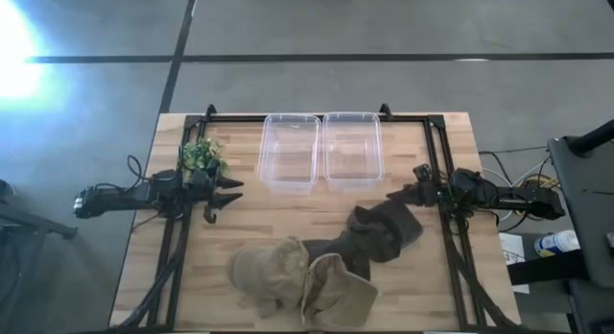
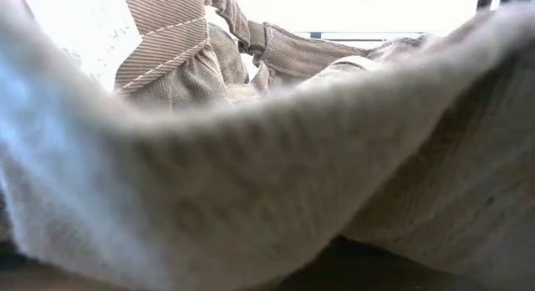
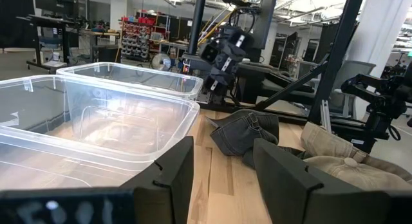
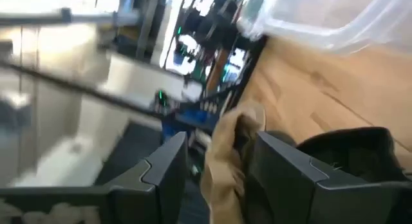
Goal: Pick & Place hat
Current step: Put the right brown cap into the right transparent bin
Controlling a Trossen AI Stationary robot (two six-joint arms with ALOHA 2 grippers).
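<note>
Two tan hats lie bunched together at the table's near edge, and their cloth fills the low view. A dark hat lies crumpled to their right and also shows in the left wrist view. My left gripper hovers open at the table's left, pointing right toward the hats. My right gripper is open just beyond the dark hat's far right edge. Past its fingers I see tan cloth and the dark hat.
Two clear plastic bins stand side by side at the table's far middle, open side up. A small green plant sits by the left arm. A black frame borders the table. Bare wood lies between the left gripper and the hats.
</note>
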